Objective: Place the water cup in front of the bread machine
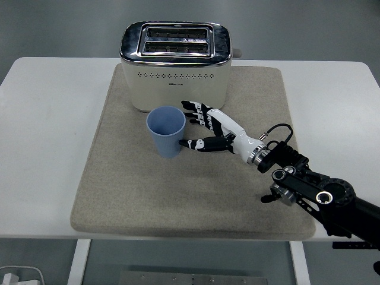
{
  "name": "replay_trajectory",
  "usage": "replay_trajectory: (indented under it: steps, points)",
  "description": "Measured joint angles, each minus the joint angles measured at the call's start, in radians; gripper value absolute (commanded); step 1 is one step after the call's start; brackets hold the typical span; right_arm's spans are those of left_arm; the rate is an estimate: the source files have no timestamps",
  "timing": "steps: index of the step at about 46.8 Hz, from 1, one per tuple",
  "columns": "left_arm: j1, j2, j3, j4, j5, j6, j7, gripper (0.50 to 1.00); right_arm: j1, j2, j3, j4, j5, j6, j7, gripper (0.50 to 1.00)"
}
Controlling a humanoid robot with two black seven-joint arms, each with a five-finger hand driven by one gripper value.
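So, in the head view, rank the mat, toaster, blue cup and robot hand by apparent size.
1. Beige mat
2. Toaster
3. Right hand
4. Blue cup

White table, grey floor, even light.
A white rectangular table [53,113] with rounded corners stands on white legs [78,262] over a plain grey floor [59,29].
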Motion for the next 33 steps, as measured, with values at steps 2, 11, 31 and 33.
replay_trajectory:
  steps: [2, 11, 31, 33]
  points:
    - [0.0, 0.0, 0.0, 0.0, 0.0, 0.0, 0.0, 1.0, 0.0, -0.014, 0.003, 0.0, 0.0, 0.011, 0.0, 0.928]
    - [0.0, 0.0, 0.0, 0.0, 0.0, 0.0, 0.0, 1.0, -0.013, -0.098, 0.011, -0.001, 0.004, 0.035, 0.003, 0.926]
    - [0.0, 0.0, 0.001, -0.005, 0.001, 0.0, 0.0, 1.0, -0.011, -0.189, 0.091, -0.002, 0.181, 0.101, -0.034, 0.926]
    - [0.0, 0.0, 0.001, -0.005, 0.001, 0.0, 0.0, 1.0, -0.009, -0.192, 0.099, -0.002, 0.212, 0.105, -0.05, 0.928]
